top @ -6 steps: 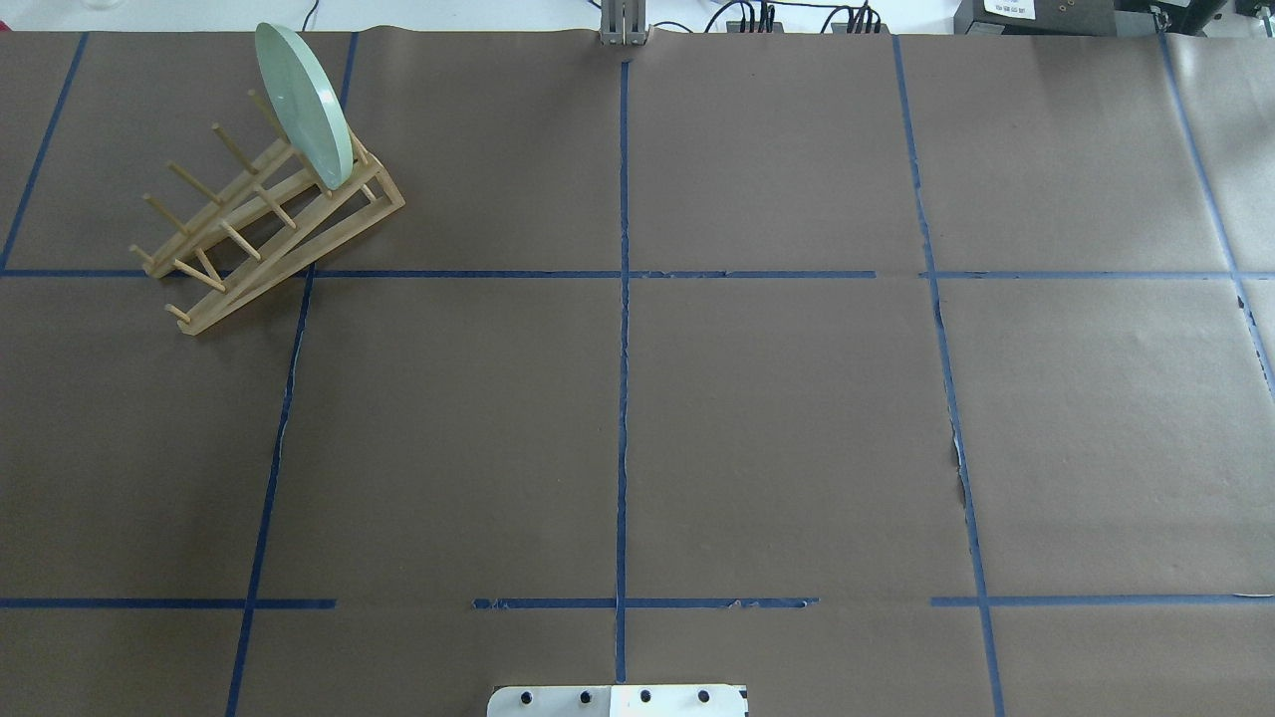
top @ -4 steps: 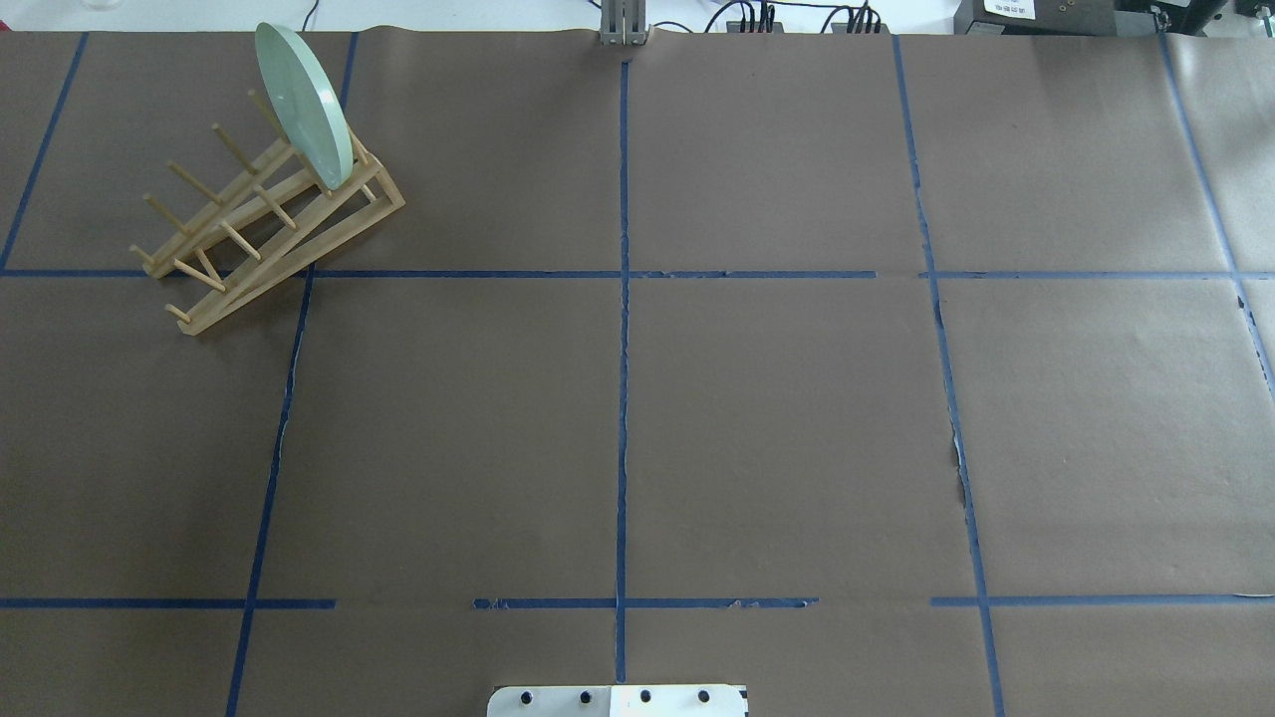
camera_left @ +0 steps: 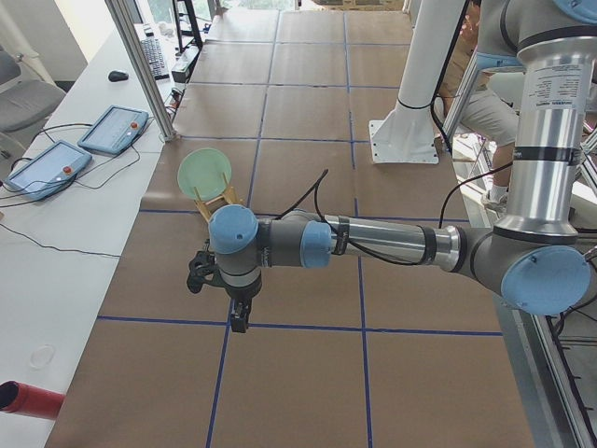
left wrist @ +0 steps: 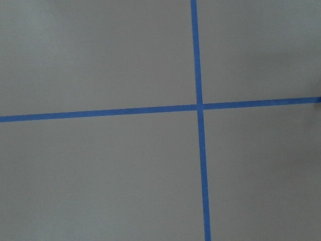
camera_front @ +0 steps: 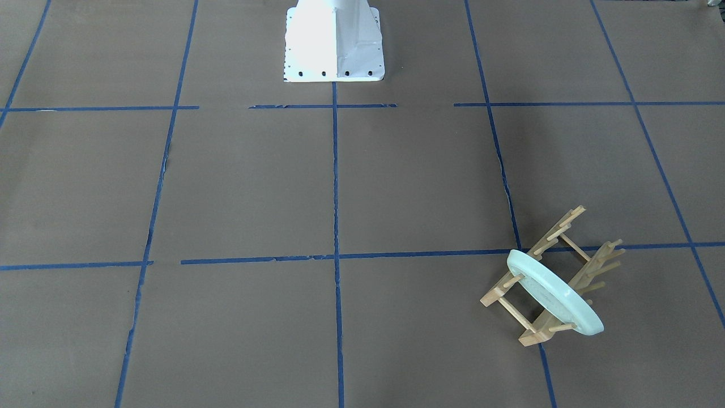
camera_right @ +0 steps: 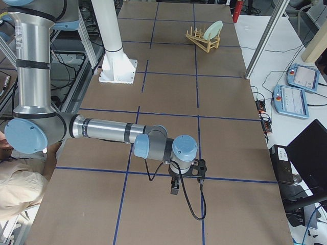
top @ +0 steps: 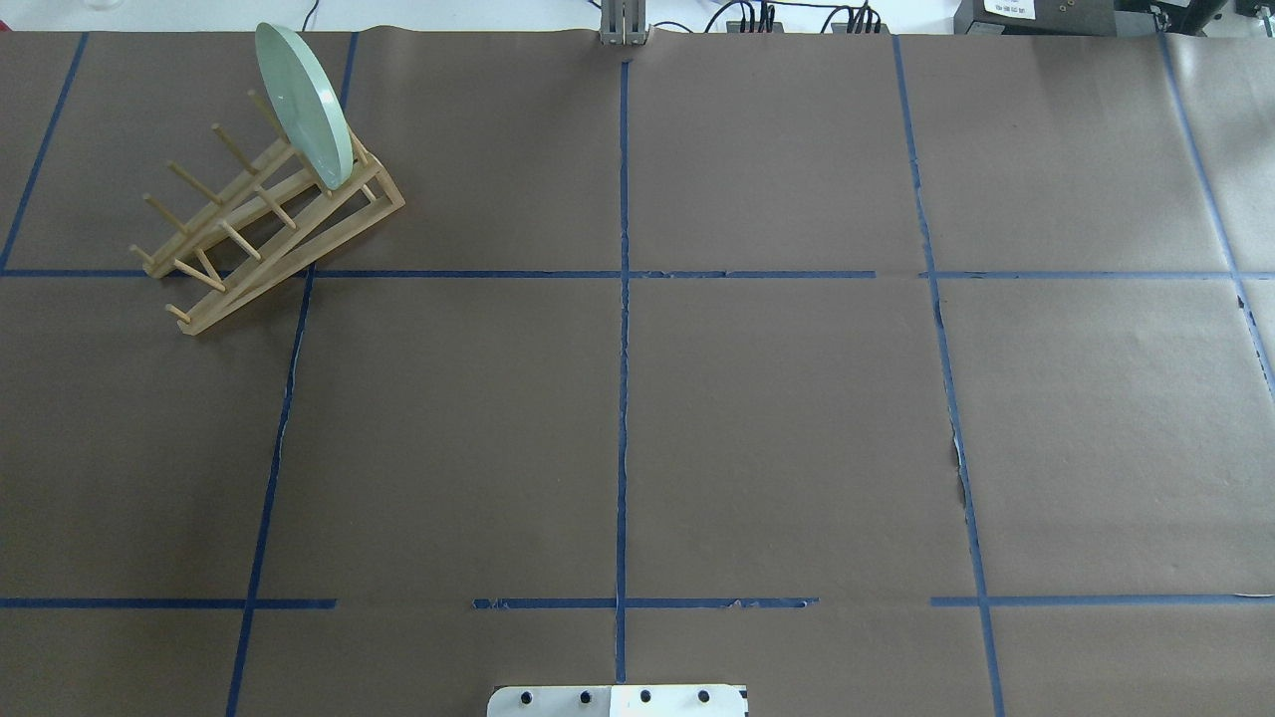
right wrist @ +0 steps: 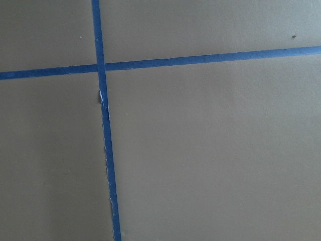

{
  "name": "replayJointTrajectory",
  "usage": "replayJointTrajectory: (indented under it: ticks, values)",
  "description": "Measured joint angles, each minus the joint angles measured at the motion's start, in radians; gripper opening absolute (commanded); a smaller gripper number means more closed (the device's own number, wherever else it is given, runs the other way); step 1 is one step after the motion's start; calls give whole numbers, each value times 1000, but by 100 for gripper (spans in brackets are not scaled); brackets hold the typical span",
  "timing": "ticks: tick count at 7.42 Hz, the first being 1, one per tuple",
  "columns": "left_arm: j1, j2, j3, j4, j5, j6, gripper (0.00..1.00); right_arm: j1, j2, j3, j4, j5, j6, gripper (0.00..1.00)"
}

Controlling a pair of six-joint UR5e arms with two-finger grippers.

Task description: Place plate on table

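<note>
Overhead exterior: nothing's moved, plate [top: 304, 105] still in rack [top: 289, 257], far left of bench [top: 797, 418], task unstarted; can't tell whether either arm's jaws are open.

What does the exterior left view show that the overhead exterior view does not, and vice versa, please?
Only exterior left: the left arm reaching over the table, its end effector pointing down, open or shut unclear; two control tablets on the side bench.
Only overhead exterior: the wooden rack in full, its other pegs empty; cables beyond the far edge.
Both: the plate standing on edge in the rack's end slot, the blue tape lines and the white base.
</note>
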Motion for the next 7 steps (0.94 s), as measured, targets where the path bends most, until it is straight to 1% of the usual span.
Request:
replayJointTrajectory:
  ticks: [1,2,3,4,5,7]
  values:
    - [2,-47,10,-31,8,-5,100,0,0,0,0,0,0,100]
    - [3,-105,37,-102,15,-33,100,0,0,0,0,0,0,100]
    - [3,-146,72,-215,27,-106,100,0,0,0,0,0,0,100]
    - [4,-172,109,-341,38,-250,100,0,0,1,0,0,0,100]
    - [6,-189,143,-461,35,-448,100,0,0,0,0,0,0,100]
    - [44,-222,168,-680,-8,-883,100,0,0,0,0,0,0,100]
